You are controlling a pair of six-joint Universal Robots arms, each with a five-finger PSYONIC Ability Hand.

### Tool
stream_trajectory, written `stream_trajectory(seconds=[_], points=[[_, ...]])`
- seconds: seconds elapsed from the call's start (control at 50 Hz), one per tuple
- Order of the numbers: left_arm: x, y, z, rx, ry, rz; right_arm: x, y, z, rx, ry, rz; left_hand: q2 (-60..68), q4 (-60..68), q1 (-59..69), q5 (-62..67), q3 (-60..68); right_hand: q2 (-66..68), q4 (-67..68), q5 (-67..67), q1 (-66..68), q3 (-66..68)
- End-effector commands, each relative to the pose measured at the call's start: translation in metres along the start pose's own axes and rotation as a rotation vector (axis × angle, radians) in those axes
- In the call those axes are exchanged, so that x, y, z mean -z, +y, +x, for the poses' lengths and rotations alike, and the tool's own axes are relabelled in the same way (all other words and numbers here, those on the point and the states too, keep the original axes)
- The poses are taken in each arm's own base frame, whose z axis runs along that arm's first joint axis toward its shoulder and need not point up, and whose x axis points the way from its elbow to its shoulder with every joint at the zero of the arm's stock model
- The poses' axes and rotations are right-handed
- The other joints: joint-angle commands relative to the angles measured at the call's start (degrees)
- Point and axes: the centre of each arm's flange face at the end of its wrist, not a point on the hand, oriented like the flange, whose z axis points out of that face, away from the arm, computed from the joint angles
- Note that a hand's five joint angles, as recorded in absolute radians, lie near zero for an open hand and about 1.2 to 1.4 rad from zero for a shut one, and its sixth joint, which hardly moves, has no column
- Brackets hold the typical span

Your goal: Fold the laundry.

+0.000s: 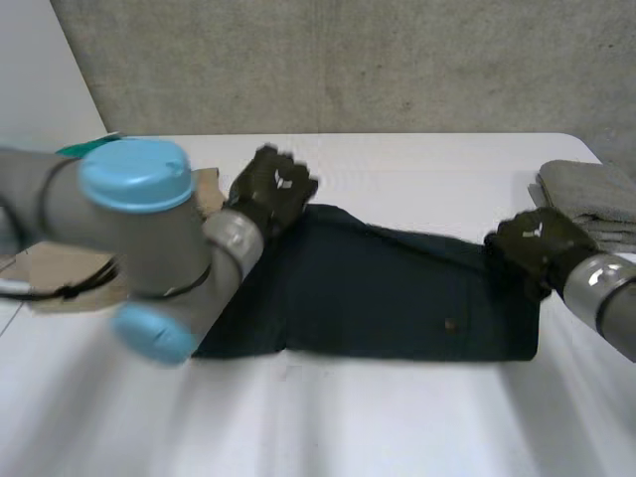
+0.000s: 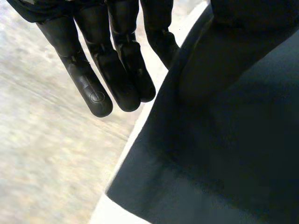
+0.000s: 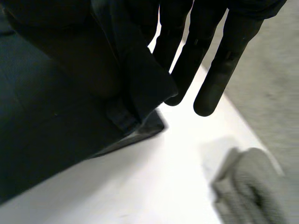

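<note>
Here we see a dark garment (image 1: 397, 288) held up between the two hands above the middle of the white table (image 1: 348, 417). It is stretched out as a long rectangle, with its near edge straight and its far edge slanting away toward the left. A small brownish spot sits on the cloth near its right end; it is too small for us to tell whether it is a button or a label.

The left hand (image 1: 270, 189) is at the garment's far left corner, at the end of the grey arm with light-blue caps that crosses the left of the head view. In the left wrist view the cloth's edge runs just beside the hand and rises in a ridge toward it. The hand holds the cloth up there.

The right hand (image 1: 537, 246) is at the garment's right edge, near its far corner. In the right wrist view its fingers (image 3: 187, 60) are straight. A flap of the top layer is lifted off the layer below and hangs from the hand, apparently pinched against the thumb, while the lower corner hangs in the air above the table.

A folded grey towel (image 1: 591, 199) lies at the table's far right, near the right hand but apart from the garment. A beige cloth lies on the left side, partly hidden behind the left arm. A rough grey wall (image 1: 348, 60) stands behind the table.
</note>
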Motion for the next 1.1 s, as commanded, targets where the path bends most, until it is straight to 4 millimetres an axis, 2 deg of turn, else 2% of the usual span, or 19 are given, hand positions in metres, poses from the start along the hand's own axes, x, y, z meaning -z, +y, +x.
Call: stream_trajectory(seconds=[0.02,0.14,0.24,0.26,0.28,0.3,0.32,0.36,0.38,0.46,0.54,0.64,0.78,0.82,0.88,0.92,0.98,1.02,1.1], points=[[-0.083,0.027,-0.003,-0.037,-0.081,0.169,-0.053,-0.006,0.005,0.052,0.202,0.061,11.3,11.15,12.98,12.47,11.64,12.4,11.36,13.29,17.9,11.75],[-0.117,0.045,0.012,-0.04,-0.09,0.319,-0.096,-0.003,0.005,0.061,0.278,0.158,11.3,11.15,12.98,12.47,11.64,12.4,11.36,13.29,17.9,11.75],[-0.131,0.058,0.019,-0.028,-0.14,0.362,-0.127,-0.005,0.005,0.074,0.347,0.25,11.3,11.15,12.98,12.47,11.64,12.4,11.36,13.29,17.9,11.75],[-0.132,0.06,0.02,-0.03,-0.146,0.367,-0.136,-0.002,0.005,0.075,0.357,0.254,11.3,11.15,12.98,12.47,11.64,-2.2,-3.23,-1.3,3.3,-2.85],[-0.132,0.062,0.021,-0.027,-0.155,0.369,-0.14,-0.001,0.005,0.073,0.364,0.251,-0.83,-0.98,0.85,0.33,-0.49,-29.99,-31.02,-29.09,-24.49,-30.64],[-0.132,0.063,0.022,-0.025,-0.156,0.368,-0.142,0.0,0.005,0.07,0.373,0.24,-27.27,-27.41,-25.59,-26.1,-26.93,-54.74,-55.78,-53.85,-49.25,-55.39],[-0.132,0.064,0.025,-0.022,-0.152,0.364,-0.143,0.002,0.006,0.066,0.384,0.224,-58.34,-58.48,-56.66,-57.17,-58.0,-57.6,-58.64,-56.71,-52.1,-58.25],[-0.129,0.068,0.031,-0.009,-0.144,0.355,-0.139,0.0,0.006,0.047,0.406,0.191,-50.34,-50.49,-48.66,-49.18,-50.0,-57.6,-58.64,-56.71,-52.1,-58.25],[-0.127,0.066,0.033,0.0,-0.143,0.363,-0.137,0.0,0.006,0.046,0.41,0.176,-58.7,-58.85,-57.02,-57.53,-58.36,-57.6,-58.64,-56.71,-52.1,-58.25],[-0.115,0.043,0.016,0.029,-0.167,0.393,-0.112,-0.005,0.007,0.035,0.36,0.121,-58.7,-58.85,-57.02,-57.53,-58.36,-57.6,-58.64,-56.71,-52.1,-58.25],[-0.095,0.022,-0.002,0.082,-0.183,0.403,-0.082,-0.006,0.002,-0.058,0.236,0.063,-58.7,-58.85,-57.02,-57.53,-58.36,-57.6,-58.64,-56.71,-52.1,-58.25],[-0.073,0.013,-0.007,0.155,-0.169,0.379,-0.052,0.005,-0.021,-0.234,0.007,-0.043,-58.7,-58.85,-57.02,-57.53,-58.36,-56.86,-57.9,-55.97,-51.36,-57.51],[-0.054,0.02,-0.003,0.21,-0.15,0.31,-0.052,0.028,-0.019,-0.285,-0.024,-0.085,-58.7,-58.85,-57.02,-57.53,-58.36,-49.12,-50.16,-48.23,-43.63,-49.77],[-0.051,0.023,0.001,0.213,-0.145,0.294,-0.059,0.031,-0.02,-0.275,-0.003,-0.062,-58.7,-58.85,-57.02,-57.53,-58.36,-39.72,-40.76,-38.83,-34.23,-40.37],[-0.047,0.023,0.001,0.217,-0.147,0.281,-0.071,0.044,-0.022,-0.25,0.027,-0.064,-58.7,-58.85,-57.02,-57.53,-58.36,-16.38,-17.42,-15.49,-10.88,-17.03],[-0.045,0.023,0.0,0.219,-0.149,0.276,-0.074,0.052,-0.017,-0.199,0.072,-0.093,-58.7,-58.85,-57.02,-57.53,-58.36,12.24,11.2,13.13,17.74,11.59],[-0.041,0.02,-0.003,0.22,-0.156,0.275,-0.071,0.058,-0.006,-0.14,0.138,-0.112,-58.7,-58.85,-57.02,-57.53,-58.36,12.4,11.36,13.29,17.9,11.75],[-0.038,0.016,-0.007,0.221,-0.162,0.282,-0.062,0.05,0.015,-0.062,0.227,-0.07,-58.7,-58.85,-57.02,-57.53,-58.36,12.4,11.36,13.29,17.9,11.75],[-0.031,0.007,-0.015,0.22,-0.172,0.295,-0.046,0.031,0.032,0.137,0.316,-0.013,-58.7,-58.85,-57.02,-57.53,-58.36,12.4,11.36,13.29,17.9,11.75]])
